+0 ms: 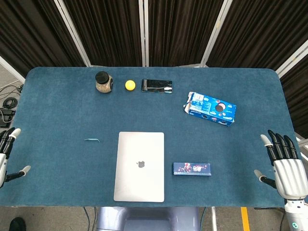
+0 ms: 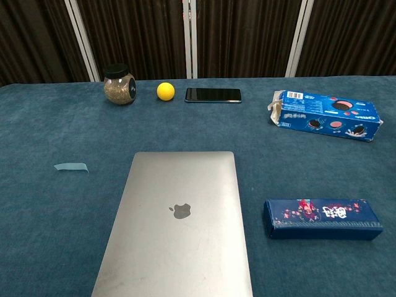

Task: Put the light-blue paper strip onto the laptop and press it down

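A small light-blue paper strip (image 1: pixel 91 140) (image 2: pixel 70 167) lies flat on the blue tablecloth, left of the laptop. The closed silver laptop (image 1: pixel 139 166) (image 2: pixel 176 223) lies at the front centre of the table. At the left edge of the head view, my left hand (image 1: pixel 6 156) is open with fingers spread, well left of the strip. Open as well, my right hand (image 1: pixel 285 163) hovers at the table's right front edge, far from the laptop. Neither hand shows in the chest view.
A glass jar (image 1: pixel 103 82) (image 2: pixel 119 85), a yellow ball (image 1: pixel 130 85) (image 2: pixel 164 91) and a black phone (image 1: pixel 157 86) (image 2: pixel 213 94) line the far side. A blue cookie box (image 1: pixel 211 109) (image 2: pixel 325 116) lies far right. A dark blue box (image 1: pixel 192 169) (image 2: pixel 322 218) sits right of the laptop.
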### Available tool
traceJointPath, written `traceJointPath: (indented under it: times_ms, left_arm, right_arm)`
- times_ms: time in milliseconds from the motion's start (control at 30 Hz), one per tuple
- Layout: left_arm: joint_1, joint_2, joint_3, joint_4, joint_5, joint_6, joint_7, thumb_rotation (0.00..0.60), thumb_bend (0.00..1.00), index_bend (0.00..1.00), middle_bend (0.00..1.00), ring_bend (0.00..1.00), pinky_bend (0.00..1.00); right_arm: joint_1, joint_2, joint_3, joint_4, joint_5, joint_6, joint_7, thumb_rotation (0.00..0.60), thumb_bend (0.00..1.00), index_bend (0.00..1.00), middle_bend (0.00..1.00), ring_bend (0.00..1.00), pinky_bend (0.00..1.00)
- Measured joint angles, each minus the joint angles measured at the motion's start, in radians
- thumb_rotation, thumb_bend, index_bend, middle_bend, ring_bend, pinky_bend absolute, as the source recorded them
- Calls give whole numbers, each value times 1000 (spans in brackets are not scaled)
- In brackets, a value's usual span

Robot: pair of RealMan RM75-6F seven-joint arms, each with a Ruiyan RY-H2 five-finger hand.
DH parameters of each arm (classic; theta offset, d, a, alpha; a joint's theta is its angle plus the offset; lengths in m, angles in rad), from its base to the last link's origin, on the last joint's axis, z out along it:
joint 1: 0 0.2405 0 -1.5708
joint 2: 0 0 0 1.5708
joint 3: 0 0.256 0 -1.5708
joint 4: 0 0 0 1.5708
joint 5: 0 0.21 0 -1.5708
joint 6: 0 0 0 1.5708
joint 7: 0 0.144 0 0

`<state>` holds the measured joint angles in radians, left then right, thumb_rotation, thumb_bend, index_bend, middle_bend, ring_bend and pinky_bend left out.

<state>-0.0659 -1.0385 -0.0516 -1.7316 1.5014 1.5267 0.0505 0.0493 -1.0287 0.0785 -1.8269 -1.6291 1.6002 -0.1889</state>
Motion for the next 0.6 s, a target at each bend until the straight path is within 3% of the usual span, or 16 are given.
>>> traceJointPath:
  times_ms: [400,600]
  left_arm:
    - [-5,0,-3,6,-8,-13,-11,600,0,0,0,0,0]
    - [-47,-28,-19,39,-27,-75,-20,600,0,0,0,0,0]
  right_arm:
    - [0,2,3,-2,0,3,6,600,0,0,0,0,0]
    - [2,1,4,2,3,-3,6,600,0,0,0,0,0]
